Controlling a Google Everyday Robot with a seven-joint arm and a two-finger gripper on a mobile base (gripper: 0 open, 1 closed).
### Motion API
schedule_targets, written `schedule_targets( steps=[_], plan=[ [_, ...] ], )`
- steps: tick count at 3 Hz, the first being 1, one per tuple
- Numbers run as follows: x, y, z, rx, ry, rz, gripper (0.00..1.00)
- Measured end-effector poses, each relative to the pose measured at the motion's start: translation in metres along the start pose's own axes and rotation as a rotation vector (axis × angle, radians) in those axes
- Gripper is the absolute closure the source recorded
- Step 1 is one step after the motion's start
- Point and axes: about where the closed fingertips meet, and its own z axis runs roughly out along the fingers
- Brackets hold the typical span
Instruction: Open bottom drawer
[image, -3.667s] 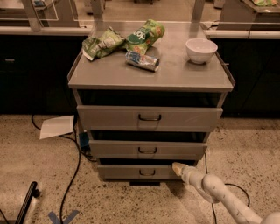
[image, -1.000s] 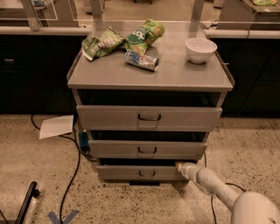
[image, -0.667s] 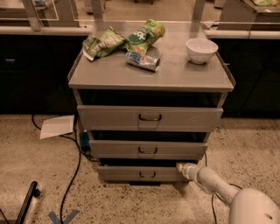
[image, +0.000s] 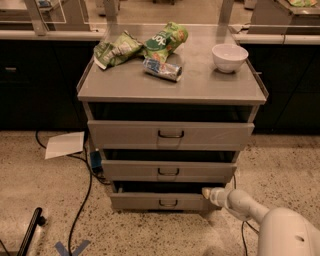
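The gripper (image: 206, 192) has barely shifted, sitting at the right end of the bottom drawer (image: 160, 201) (lowest of three, near the floor); only the arm (image: 250, 207) behind it has swung nearer. The drawer has slid out a little, so the pull is under way. How wide the gripper stands, I cannot tell. The green bag (image: 167, 39) shows white lettering, possibly "ok".

Speckled terrazzo floor (image: 40, 197) (dark cabinets (image: 35, 85) behind)
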Motion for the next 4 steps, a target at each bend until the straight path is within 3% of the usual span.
schedule_targets(
  steps=[1, 2, 3, 4],
  plan=[
    [0.025, 0.016, -0.027, -0.083, 0.194, 0.091, 1.00],
    [0.053, 0.024, -0.055, -0.149, 0.341, 0.147, 1.00],
    [0.053, 0.024, -0.055, -0.149, 0.341, 0.147, 1.00],
    [0.072, 0.026, -0.050, -0.155, 0.378, 0.177, 1.00]
  ],
)
